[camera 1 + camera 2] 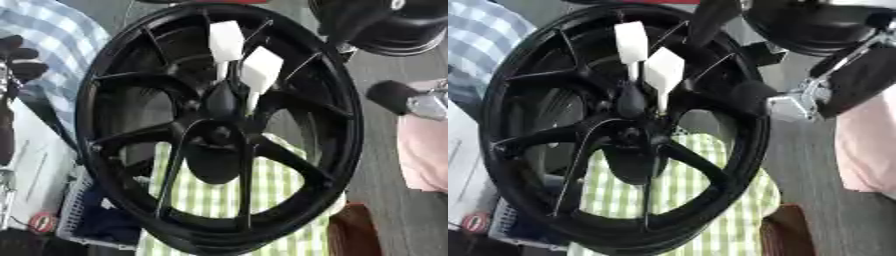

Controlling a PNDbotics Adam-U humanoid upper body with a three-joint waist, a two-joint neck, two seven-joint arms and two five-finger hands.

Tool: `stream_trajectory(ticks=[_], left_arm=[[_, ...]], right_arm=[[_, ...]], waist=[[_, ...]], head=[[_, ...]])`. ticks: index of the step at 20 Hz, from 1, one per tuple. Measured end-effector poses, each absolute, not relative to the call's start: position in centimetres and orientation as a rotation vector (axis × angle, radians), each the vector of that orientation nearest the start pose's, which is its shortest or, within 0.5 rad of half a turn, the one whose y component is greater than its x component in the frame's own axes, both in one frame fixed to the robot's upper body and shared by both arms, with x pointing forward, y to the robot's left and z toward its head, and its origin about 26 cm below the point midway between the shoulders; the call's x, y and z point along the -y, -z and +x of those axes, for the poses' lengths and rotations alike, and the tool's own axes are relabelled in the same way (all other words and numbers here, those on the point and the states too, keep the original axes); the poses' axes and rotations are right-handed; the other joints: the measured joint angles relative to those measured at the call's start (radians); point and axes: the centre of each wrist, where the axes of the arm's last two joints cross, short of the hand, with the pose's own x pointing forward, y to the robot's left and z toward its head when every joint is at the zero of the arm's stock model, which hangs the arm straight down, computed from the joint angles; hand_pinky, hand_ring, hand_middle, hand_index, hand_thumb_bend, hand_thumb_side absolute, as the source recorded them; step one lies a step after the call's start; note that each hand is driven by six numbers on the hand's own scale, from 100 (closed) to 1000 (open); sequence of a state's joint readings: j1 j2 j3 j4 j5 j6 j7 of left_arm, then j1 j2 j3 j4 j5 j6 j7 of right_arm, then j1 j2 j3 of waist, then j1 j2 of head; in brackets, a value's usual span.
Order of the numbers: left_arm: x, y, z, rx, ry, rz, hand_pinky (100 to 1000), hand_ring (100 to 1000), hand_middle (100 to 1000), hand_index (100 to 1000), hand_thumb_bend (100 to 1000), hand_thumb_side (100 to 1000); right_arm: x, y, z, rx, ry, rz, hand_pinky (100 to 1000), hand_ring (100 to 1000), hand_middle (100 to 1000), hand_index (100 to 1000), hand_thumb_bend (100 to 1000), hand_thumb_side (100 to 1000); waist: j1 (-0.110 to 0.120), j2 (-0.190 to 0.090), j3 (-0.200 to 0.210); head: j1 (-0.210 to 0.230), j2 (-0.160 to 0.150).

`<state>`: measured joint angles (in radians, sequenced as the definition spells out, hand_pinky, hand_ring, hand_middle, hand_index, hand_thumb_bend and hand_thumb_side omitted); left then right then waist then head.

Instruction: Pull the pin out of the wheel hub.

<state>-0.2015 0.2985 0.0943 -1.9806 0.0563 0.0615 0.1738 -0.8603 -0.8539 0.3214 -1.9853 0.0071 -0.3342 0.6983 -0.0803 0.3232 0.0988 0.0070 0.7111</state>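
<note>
Where the view's left edge shows dark curled fingers over a blue-and-white checked cloth [61, 40], the robot's left hand [19, 60] sits well apart from the work; whether it holds anything cannot be told. Centre: a large glossy black spoked alloy wheel [114, 85] lies flat, face up toward the camera, over a green-and-white checked cloth [280, 185]. Two white flat-headed pins [261, 70] rise from the hub [219, 135] region; the heads lie just above the hub centre, shafts running down toward it, so each long axis is roughly vertical in the picture, leaning slightly. Where the shafts seat is hidden by dark spokes. Right: the right hand [750, 97], black with a silver joint behind it, enters from the right side, its dark tip just beside the nearer pin head in the right eye view, not visibly touching. Its fingers stand wide apart. Judgement: the right hand is the nearer; the pins lie to its left, and a pull would run along the shaft, up and away from the hub.
</note>
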Motion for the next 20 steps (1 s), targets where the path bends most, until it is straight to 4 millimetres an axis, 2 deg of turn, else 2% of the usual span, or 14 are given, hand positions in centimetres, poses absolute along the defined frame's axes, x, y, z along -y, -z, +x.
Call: stream_trajectory(ticks=[7, 12, 20], left_arm=[[-28.9, -17.4, 29.1, 2.134, 0.043, 0.288, 802, 647, 644, 795, 100, 736], [-28.7, -17.4, 29.2, 2.134, 0.051, 0.281, 802, 647, 644, 795, 100, 737], [-28.6, -17.7, 29.3, 2.144, 0.055, 0.278, 803, 647, 644, 795, 100, 740]], right_arm=[[20.9, -36.5, 29.4, -2.094, 2.419, 0.282, 888, 852, 771, 815, 264, 350], [20.4, -36.5, 30.4, -2.091, 2.449, 0.320, 881, 845, 764, 813, 269, 340], [20.3, -36.7, 32.1, -2.137, 2.424, 0.429, 864, 807, 770, 817, 326, 253]], waist=[[-0.014, 0.015, 0.016], [-0.022, 0.026, 0.027], [-0.032, 0.044, 0.040]], head=[[-0.020, -0.001], [-0.033, -0.002], [-0.051, -0.019]])
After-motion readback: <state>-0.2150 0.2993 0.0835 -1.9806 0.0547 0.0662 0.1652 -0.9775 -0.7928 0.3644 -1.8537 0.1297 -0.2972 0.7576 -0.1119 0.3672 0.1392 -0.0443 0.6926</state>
